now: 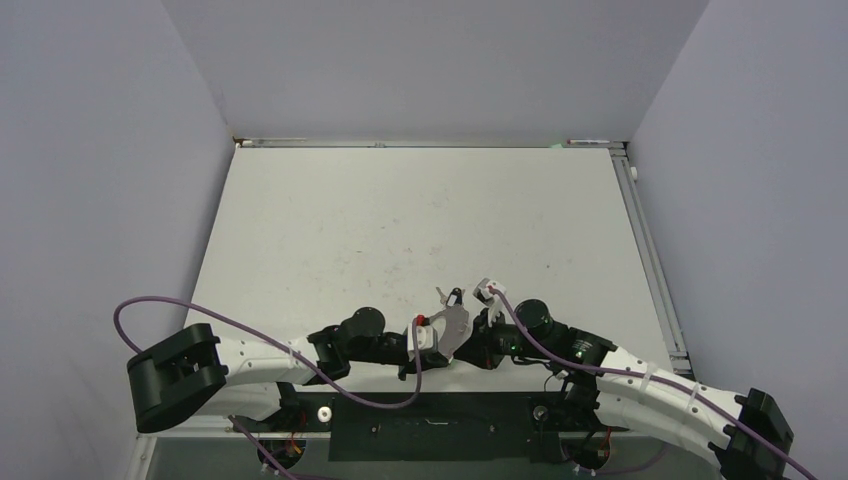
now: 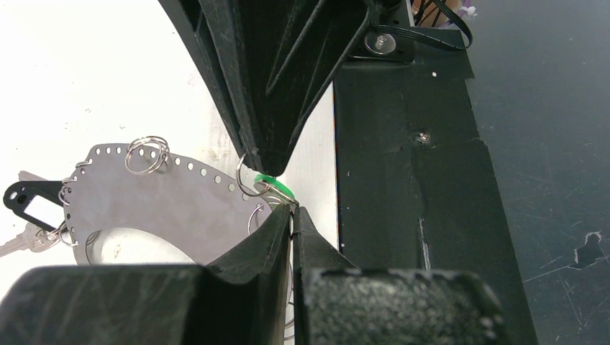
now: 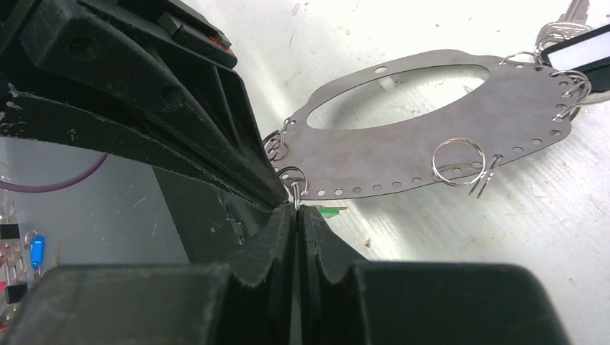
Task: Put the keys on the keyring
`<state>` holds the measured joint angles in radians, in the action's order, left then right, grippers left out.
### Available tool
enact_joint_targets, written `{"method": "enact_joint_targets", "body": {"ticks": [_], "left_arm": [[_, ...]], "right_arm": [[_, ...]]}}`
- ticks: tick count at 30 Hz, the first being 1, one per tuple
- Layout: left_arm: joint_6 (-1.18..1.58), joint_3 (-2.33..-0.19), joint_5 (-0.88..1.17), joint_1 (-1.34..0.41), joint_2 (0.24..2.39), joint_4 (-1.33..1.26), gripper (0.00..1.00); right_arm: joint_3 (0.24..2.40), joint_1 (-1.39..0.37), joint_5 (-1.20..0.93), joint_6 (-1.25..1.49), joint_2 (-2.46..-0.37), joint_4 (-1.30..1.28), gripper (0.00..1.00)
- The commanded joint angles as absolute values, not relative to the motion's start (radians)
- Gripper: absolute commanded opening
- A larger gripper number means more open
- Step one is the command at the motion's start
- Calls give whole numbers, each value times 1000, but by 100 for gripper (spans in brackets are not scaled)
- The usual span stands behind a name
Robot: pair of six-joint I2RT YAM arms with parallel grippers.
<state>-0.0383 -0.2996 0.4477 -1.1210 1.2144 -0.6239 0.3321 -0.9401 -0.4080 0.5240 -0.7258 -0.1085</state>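
— State of the left gripper point(image 2: 291, 214)?
— Clenched tight, tips just beside the green key point(image 2: 277, 188) at the near edge of the keyring plate point(image 2: 158, 208).
— And the right gripper point(image 3: 297, 210)?
— Clenched too, pinching a small ring point(image 3: 293, 180) on that plate. Other keys point(image 2: 18, 243) at its far end.

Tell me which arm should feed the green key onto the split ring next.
Left, probably. The left tool is shut right at the green key, while the right tool seems to pinch the split ring at the edge of the metal plate, steadying it.
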Motion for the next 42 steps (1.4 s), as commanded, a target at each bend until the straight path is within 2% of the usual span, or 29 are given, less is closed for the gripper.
{"method": "enact_joint_targets", "body": {"ticks": [1,21,42], "left_arm": [[-52,-352,444,-1129,1222,-653,0],[-65,-354,443,-1141,1214,-638,0],[-62,-359,440,-1143,1224,-652,0]], "right_arm": [[370,-959,-413,509,-740,-83,5],[379,-991,-302,503,-715,-133,5],[373,-1068,-341,508,-786,-80,5]]}}
